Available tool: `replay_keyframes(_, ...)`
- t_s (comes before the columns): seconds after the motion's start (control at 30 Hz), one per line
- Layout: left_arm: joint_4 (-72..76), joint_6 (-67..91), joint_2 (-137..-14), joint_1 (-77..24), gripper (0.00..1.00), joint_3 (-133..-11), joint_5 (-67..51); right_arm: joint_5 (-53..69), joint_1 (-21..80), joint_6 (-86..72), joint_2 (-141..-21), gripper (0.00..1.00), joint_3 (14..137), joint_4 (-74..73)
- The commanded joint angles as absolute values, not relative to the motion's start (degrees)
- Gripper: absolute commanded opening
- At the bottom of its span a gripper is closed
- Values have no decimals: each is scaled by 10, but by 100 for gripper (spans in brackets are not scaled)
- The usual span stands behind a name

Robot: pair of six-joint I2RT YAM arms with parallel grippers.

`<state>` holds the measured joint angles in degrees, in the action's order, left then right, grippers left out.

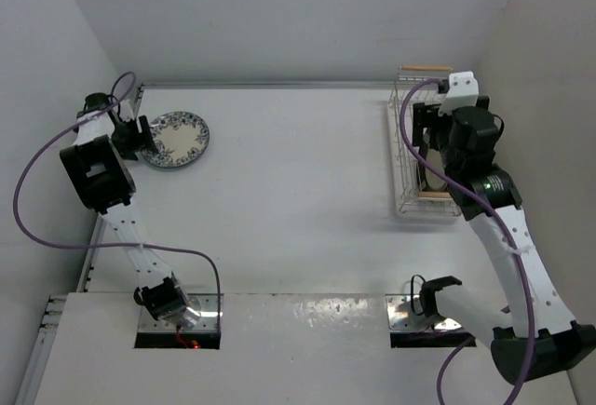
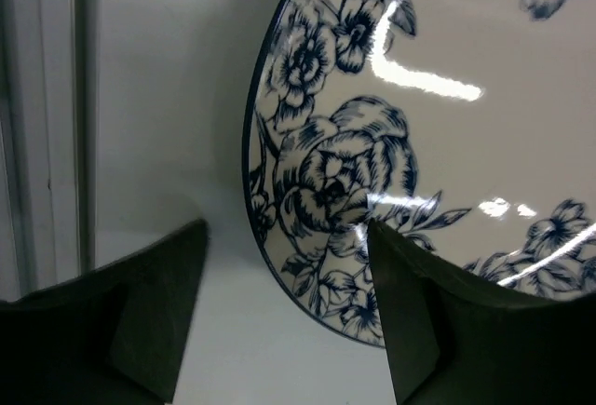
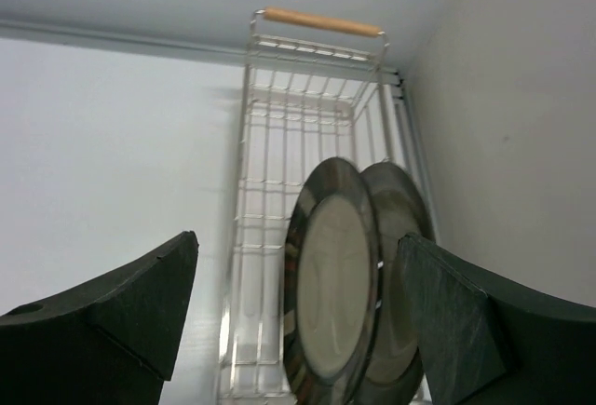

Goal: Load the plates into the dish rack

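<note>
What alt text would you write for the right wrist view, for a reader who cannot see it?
A dark-rimmed cream plate and a second plate behind it stand on edge in the near end of a white wire dish rack, whose far end carries a wooden handle. The right claw is open in front of them, holding nothing.

White worktop (image 1: 298, 200), matt and flat. Item one: plate (image 1: 177, 139), white with blue flowers, lying flat near the far left corner. Item two: dish rack (image 1: 399, 158), white wire with wooden handles, at the far right, well apart from the plate.
</note>
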<state>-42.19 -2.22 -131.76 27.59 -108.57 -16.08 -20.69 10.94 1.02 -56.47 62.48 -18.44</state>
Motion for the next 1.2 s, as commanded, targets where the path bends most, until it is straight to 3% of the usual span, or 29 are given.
replay_keyframes(0.0, -417, -5, -1357, 279, 75, -1110, -156, -221, 143, -22, -548, 86, 633, -214)
replay_keyframes(0.13, -417, -14, -1382, 279, 72, -1110, -170, -258, 181, -22, -548, 86, 627, -228)
replay_keyframes(0.27, -417, -31, -1382, 261, 49, -1086, -205, -265, 223, -17, -557, 86, 621, -206)
replay_keyframes(0.43, -423, -43, -1382, 256, 0, -1067, -239, -268, 254, -11, -577, 86, 625, -193)
replay_keyframes(0.67, -433, -132, -1325, 224, 0, -1008, -250, -270, 280, -14, -581, 86, 608, -191)
replay_keyframes(1.17, -444, -301, -1170, 62, 0, -793, -191, -173, 333, -93, -629, 86, 570, -145)
